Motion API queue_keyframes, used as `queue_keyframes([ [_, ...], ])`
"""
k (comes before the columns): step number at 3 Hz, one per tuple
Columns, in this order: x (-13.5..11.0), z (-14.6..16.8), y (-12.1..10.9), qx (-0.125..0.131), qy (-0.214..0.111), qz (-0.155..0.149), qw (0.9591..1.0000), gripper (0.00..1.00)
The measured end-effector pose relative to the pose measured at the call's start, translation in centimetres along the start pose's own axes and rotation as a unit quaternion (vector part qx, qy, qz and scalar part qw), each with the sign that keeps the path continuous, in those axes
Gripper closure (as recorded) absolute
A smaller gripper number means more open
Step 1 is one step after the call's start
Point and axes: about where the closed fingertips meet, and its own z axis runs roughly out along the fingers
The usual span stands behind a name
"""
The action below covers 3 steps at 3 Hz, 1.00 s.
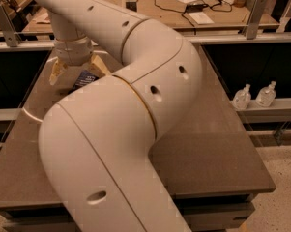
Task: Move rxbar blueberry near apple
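Note:
The rxbar blueberry (85,79), a dark navy flat bar, lies on the brown table (222,149) at the far left. Only part of it shows behind my arm. My gripper (79,73) hangs right over it, open, with one tan finger (56,71) to its left and the other (101,67) to its right. I cannot tell whether the fingers touch the bar. The apple is hidden behind my large white arm (130,129), which fills the middle and lower left of the view.
Two clear bottles (255,95) stand on a low shelf to the right of the table. A back desk (183,13) with cables lies beyond a rail. A white curved line (30,116) marks the table's left side.

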Motion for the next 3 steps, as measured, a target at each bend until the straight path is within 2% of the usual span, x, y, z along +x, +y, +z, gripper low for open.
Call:
queue_keyframes([
  [2,1.2,-0.6,0.5,-0.001,0.011,0.024,0.9996,0.00],
  [3,2.1,-0.6,0.7,-0.001,0.015,0.024,0.9996,0.00],
])
